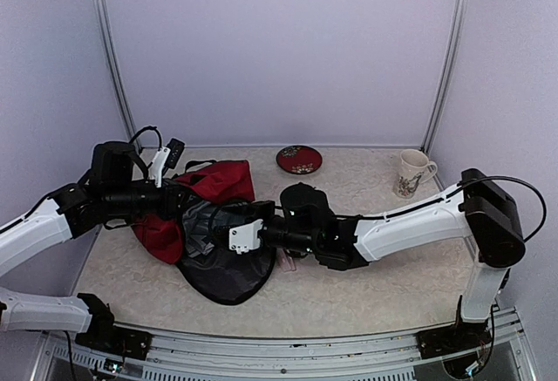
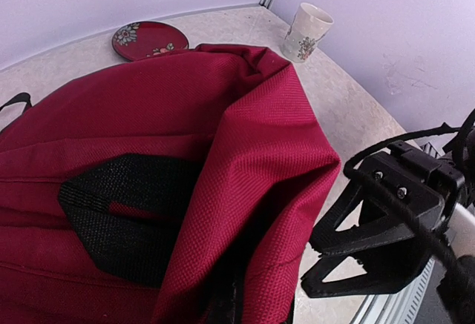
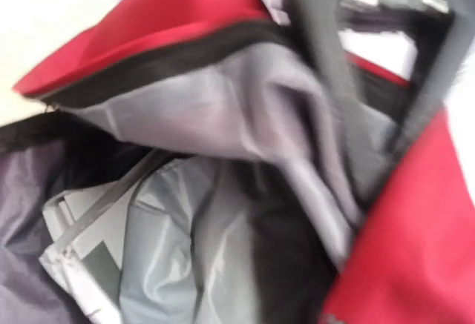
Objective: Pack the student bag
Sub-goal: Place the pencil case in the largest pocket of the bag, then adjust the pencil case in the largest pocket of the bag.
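Nearest the lens, left wrist view: dark red weave of the student bag [image 2: 245, 116] fills the frame, with a black webbing patch [image 2: 126, 220] sewn on its face.

Bag position: lies on the table [image 1: 375, 285], left of centre in the overhead view, between the two wrists. Red shell is heaped up at its far-left side. The mouth gapes toward the near right and shows grey lining [image 3: 193, 116].

Left gripper [image 1: 177, 200]: at the bag's left edge, jaws clenched. The red fabric runs straight down into them, so I read it as pinching the bag's rim.

Right gripper [image 1: 218, 224]: at the bag's open mouth, over the lining. Its wrist view is motion-blurred, with one dark finger [image 3: 415, 79] visible at upper right. The jaws are spread, though I cannot tell how far, and do not hold anything yet.

Red patterned plate [image 1: 299, 159]: on the table beyond the bag, to its right, apart from it.
Cream mug [image 1: 410, 173]: upright, farther right of the bag than the plate, well apart.
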